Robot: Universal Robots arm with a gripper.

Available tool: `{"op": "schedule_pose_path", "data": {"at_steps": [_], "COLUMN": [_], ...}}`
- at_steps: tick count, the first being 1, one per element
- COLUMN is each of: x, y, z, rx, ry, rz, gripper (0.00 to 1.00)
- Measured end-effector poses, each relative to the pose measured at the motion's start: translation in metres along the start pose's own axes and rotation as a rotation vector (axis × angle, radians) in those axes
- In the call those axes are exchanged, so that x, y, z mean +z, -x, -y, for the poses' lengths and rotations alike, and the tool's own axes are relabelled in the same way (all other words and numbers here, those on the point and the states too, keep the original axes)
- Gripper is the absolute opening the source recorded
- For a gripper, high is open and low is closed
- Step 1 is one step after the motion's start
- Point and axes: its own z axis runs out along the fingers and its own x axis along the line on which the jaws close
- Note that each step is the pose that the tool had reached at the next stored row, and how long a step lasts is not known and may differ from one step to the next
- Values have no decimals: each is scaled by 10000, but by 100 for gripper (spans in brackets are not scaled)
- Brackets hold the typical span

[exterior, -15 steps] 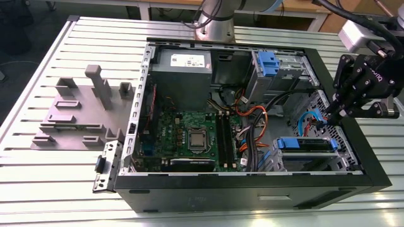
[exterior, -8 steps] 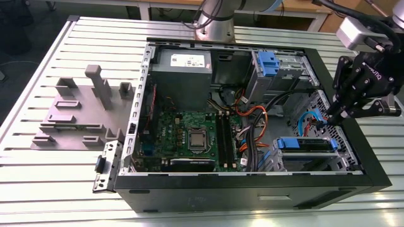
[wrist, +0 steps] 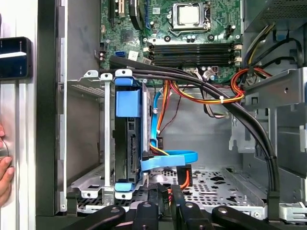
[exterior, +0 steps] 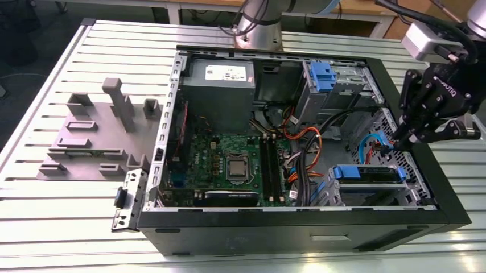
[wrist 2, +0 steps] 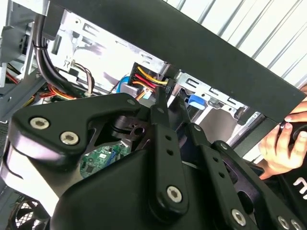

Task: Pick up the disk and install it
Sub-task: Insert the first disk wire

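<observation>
We find the gripper (wrist: 168, 192) part open at the power plug (wrist 2: 152, 82). The disk (wrist: 130, 143) sits caged in a corner of the case (exterior: 304, 233), blue cable (wrist: 168, 158) attached.

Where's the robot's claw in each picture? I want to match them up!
Exterior view: the gripper hangs inside the black computer case, at the exterior view's right.
Second wrist view: the gripper reaches toward the yellow-and-red wire plug.
First wrist view: the gripper is over the holed metal floor, near the disk.
Shared landmark: the black computer case's wall.
</observation>
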Motion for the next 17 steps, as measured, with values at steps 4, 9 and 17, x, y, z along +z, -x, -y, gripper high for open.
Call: {"op": "schedule_pose_path", "data": {"at_steps": [4, 9, 17], "x": [36, 63, 56], "y": [3, 5, 3], "z": [2, 8, -25], "rx": [2, 4, -5], "ry": [-3, -4, -4], "rz": [-76, -101, -96], "gripper": [25, 24, 17]}}
